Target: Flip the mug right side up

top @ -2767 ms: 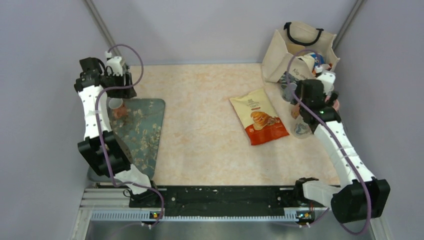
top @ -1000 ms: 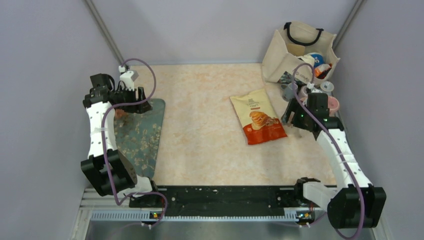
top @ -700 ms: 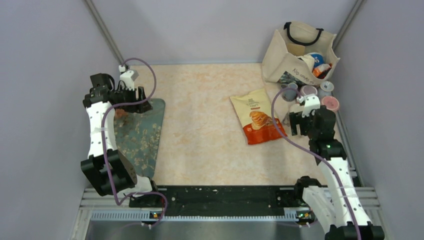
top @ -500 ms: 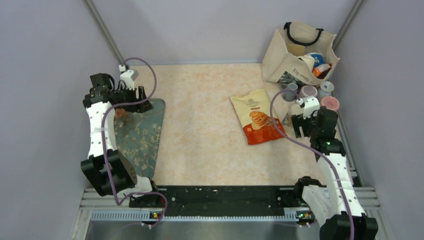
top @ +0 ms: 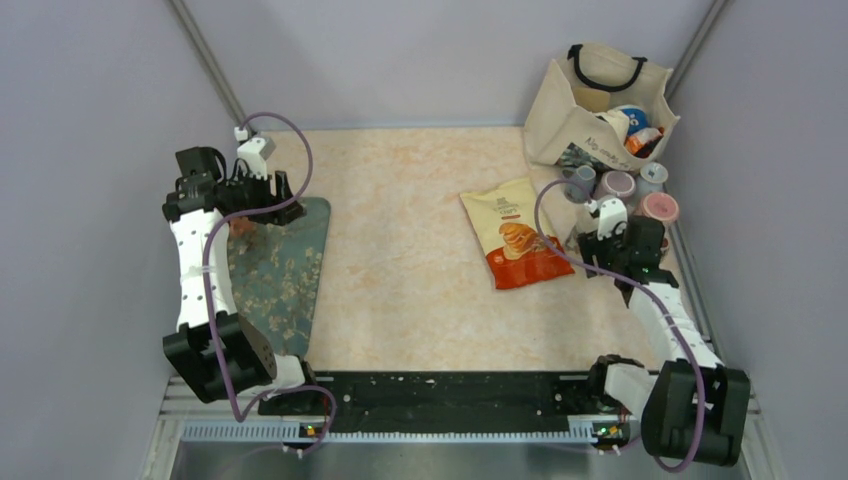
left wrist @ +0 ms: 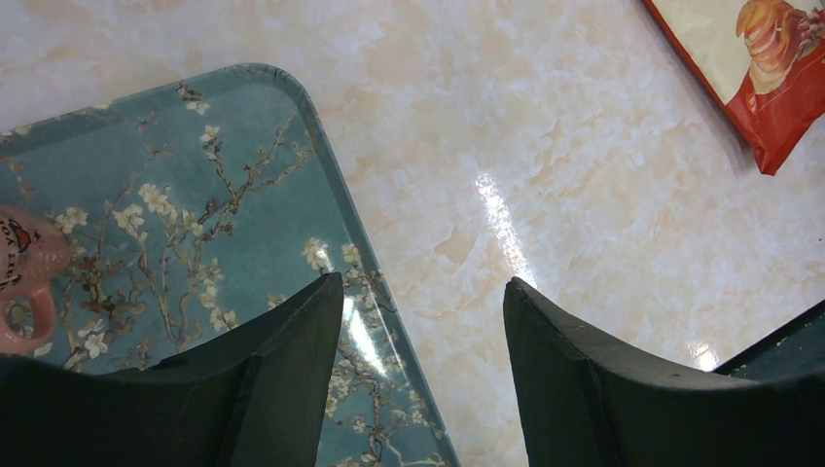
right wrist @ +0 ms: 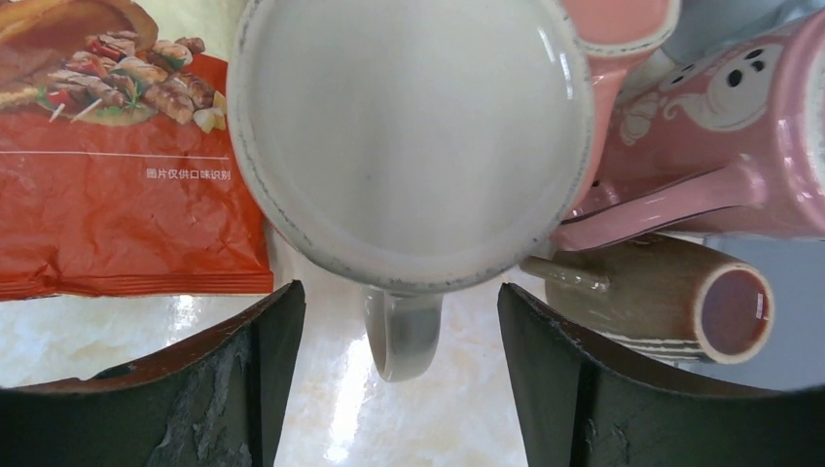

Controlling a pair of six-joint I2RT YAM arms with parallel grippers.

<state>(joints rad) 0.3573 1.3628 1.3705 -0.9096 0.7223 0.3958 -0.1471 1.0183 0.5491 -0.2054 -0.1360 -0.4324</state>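
Top: left gripper [top: 283, 208] over tray [top: 290, 272] corner, upper left; right gripper [top: 596, 250] mid-right | Left wrist: jaws spread, empty; pink mug [left wrist: 24, 277] on tray, left edge | Right wrist: jaws spread, handle of grey mug [right wrist: 409, 146] between them, untouched

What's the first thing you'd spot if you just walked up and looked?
Probably the shiny red-and-cream snack bag lying flat a bit right of centre. Next, the teal tray with white blossoms on the left, and the cluster of mugs beside the beige cloth tote bag in the far right corner.
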